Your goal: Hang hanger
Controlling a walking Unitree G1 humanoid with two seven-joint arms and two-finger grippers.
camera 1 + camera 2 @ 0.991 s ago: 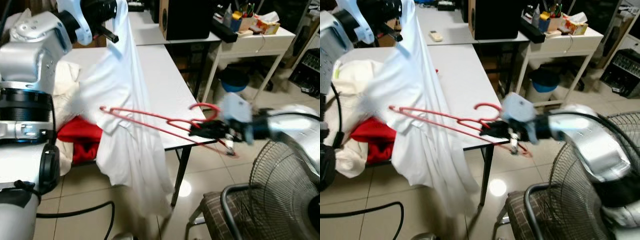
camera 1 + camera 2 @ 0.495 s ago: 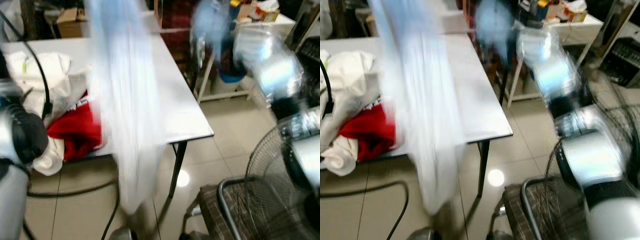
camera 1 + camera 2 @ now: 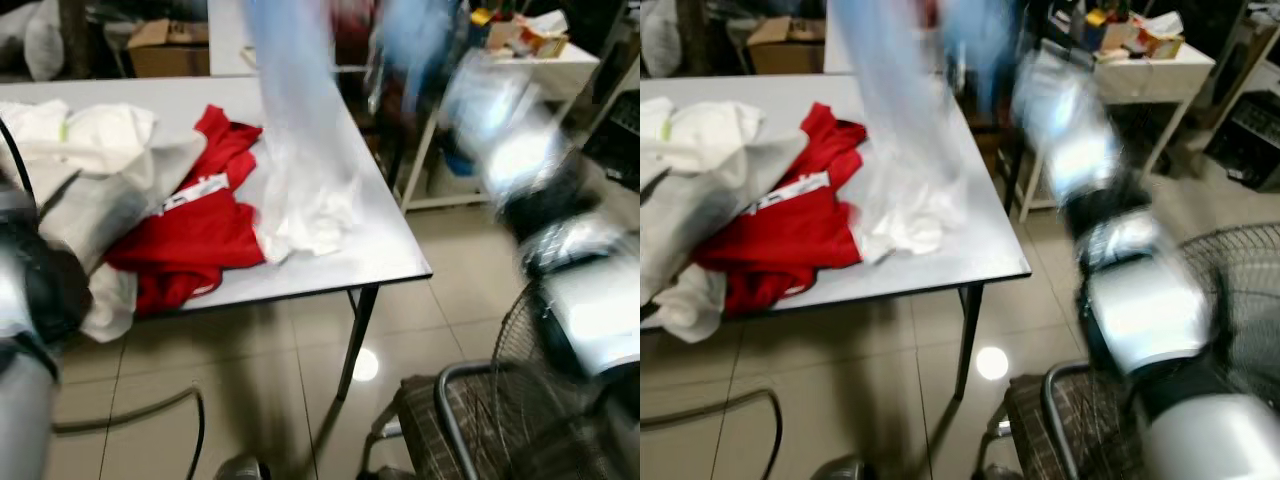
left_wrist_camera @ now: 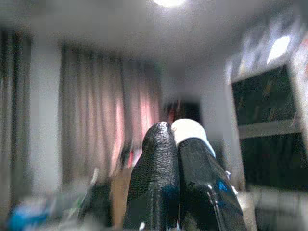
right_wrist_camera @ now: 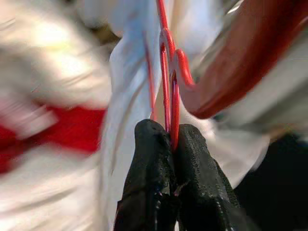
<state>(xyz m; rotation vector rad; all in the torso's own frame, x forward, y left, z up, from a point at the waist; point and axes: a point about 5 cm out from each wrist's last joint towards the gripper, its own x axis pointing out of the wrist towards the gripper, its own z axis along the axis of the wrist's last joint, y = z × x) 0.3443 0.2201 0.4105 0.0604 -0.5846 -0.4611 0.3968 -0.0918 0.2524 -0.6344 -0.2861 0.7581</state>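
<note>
Lying at the left of the white surface (image 3: 385,262) is a heap of cream cloth (image 3: 95,165), and just beside it a red garment (image 3: 200,225) spreads flat. Next comes a white garment (image 3: 305,170), blurred, lifted up with its lower end bunched on the surface. The left end effector (image 4: 174,144), seen from its wrist, has its two black fingers pressed together with white cloth held at their tips (curtains and a dark window blur behind). The right end effector (image 5: 172,139) is clenched on the thin red hanger (image 5: 168,72), which stands up from the fingers against the white garment. Farther right a blurred silver arm (image 3: 520,150) rises, and below it stand a fan grille (image 3: 560,330) and a plaid chair (image 3: 450,430).
</note>
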